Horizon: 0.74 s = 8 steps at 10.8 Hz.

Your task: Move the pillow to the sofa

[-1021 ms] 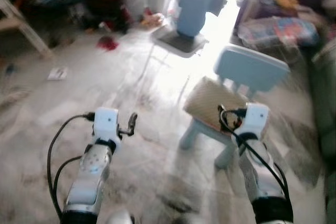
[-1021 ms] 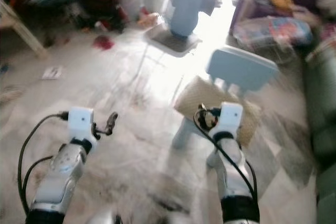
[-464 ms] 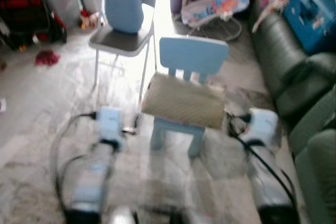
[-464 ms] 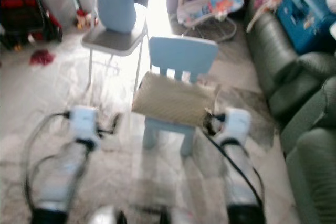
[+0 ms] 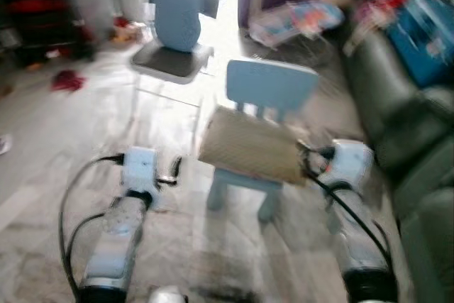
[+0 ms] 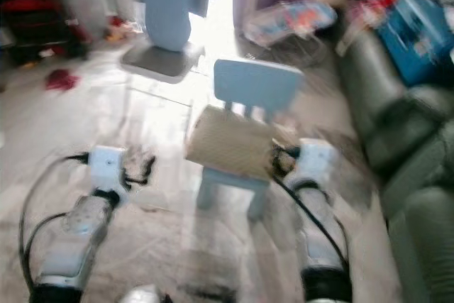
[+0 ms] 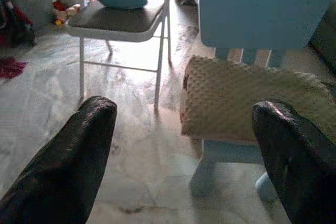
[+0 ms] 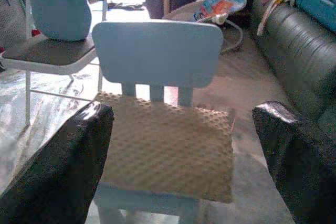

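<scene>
Pillow lies flat on small blue chair, dead ahead of your right gripper (nearer arm); both jaws apart, empty; sofa right.

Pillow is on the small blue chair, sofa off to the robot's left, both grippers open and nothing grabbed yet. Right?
Not quite: the sofa is on the robot's right, as the left eye view shows. The rest holds: the pillow lies on the blue chair, and the left gripper and right gripper are open, holding nothing.
</scene>
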### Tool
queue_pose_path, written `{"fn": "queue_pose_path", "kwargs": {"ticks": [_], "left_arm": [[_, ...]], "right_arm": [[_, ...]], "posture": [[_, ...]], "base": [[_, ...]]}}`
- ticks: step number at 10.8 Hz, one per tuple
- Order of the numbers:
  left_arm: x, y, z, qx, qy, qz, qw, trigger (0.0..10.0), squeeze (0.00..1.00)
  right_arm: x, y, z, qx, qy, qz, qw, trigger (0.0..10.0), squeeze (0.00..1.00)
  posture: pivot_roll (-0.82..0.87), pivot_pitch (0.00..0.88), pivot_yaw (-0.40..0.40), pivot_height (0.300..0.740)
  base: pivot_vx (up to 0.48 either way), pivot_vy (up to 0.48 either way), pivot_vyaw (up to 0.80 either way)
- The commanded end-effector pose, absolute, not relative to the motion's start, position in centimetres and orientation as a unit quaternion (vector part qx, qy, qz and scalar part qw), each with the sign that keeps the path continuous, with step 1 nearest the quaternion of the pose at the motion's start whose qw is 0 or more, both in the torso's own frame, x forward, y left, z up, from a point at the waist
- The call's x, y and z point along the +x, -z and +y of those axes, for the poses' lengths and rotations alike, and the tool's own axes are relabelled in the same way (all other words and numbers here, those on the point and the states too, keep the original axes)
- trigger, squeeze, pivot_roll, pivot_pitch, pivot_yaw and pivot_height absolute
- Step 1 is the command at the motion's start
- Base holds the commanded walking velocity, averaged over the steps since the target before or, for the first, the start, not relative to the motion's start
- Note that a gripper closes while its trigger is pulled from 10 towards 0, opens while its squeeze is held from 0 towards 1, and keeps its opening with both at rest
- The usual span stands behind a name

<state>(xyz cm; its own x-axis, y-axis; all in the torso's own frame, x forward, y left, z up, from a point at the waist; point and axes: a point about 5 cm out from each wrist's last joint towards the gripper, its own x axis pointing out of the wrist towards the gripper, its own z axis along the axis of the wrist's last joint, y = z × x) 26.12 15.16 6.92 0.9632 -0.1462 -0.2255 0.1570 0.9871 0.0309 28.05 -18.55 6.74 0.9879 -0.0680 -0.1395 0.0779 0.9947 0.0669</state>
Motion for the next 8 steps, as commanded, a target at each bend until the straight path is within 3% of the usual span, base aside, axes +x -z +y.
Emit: {"fn": "queue_pose_path", "kwargs": {"ticks": [1, 8], "left_arm": [[26.38, -7.37, 13.81, 0.018, 0.098, 0.103, 0.990, 10.0, 0.00], [26.38, -7.32, 13.66, 0.014, 0.095, 0.105, 0.990, 10.0, 0.00]], "right_arm": [[27.71, -6.47, -19.79, 0.030, 0.056, 0.076, 0.995, 10.0, 0.00], [27.91, -6.24, -19.23, 0.031, 0.036, 0.077, 0.996, 10.0, 0.00]], "posture": [[0.00, 0.073, -0.048, 0.740], [0.01, 0.069, -0.056, 0.740]], "base": [[0.480, 0.000, -0.64], [0.470, 0.000, 0.00]]}}
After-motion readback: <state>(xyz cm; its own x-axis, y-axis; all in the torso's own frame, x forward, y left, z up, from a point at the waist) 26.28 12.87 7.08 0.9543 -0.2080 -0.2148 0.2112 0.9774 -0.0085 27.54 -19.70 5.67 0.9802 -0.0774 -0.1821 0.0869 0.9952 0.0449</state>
